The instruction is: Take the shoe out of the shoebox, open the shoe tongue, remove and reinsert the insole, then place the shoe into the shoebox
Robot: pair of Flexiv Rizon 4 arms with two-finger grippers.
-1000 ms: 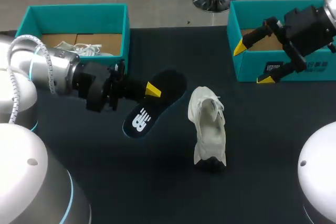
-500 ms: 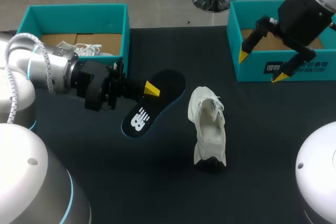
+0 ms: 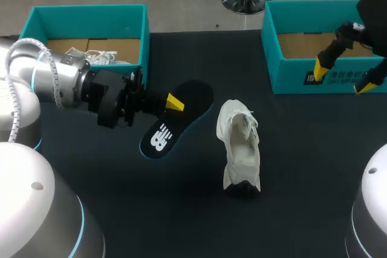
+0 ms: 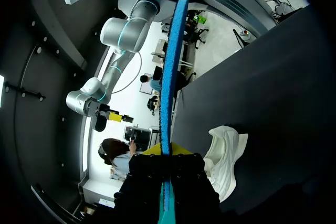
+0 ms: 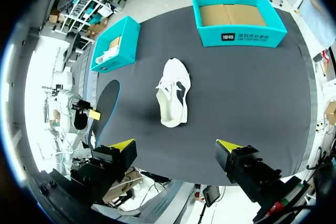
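Observation:
My left gripper (image 3: 172,102) is shut on a black insole (image 3: 175,119) and holds it above the table, left of the white shoe (image 3: 240,146). The shoe rests on the dark table, toe away from me. In the left wrist view the insole (image 4: 169,72) shows edge-on with a blue rim, clamped between the fingers of my left gripper (image 4: 167,153), and the shoe (image 4: 227,153) lies beside it. My right gripper (image 3: 343,75) hangs open and holds nothing in front of the right teal shoebox (image 3: 296,81). From high above, my right gripper (image 5: 176,145) looks down on the shoe (image 5: 173,98).
A second teal shoebox (image 3: 84,8) at the back left holds another white shoe (image 3: 97,57). The right shoebox (image 5: 239,38) shows only its cardboard floor. The left box (image 5: 123,38) and the held insole (image 5: 107,106) also show from the right wrist.
My right arm has swung to the right, away from the middle of the right shoebox, staying open. The left arm with the insole has barely shifted.

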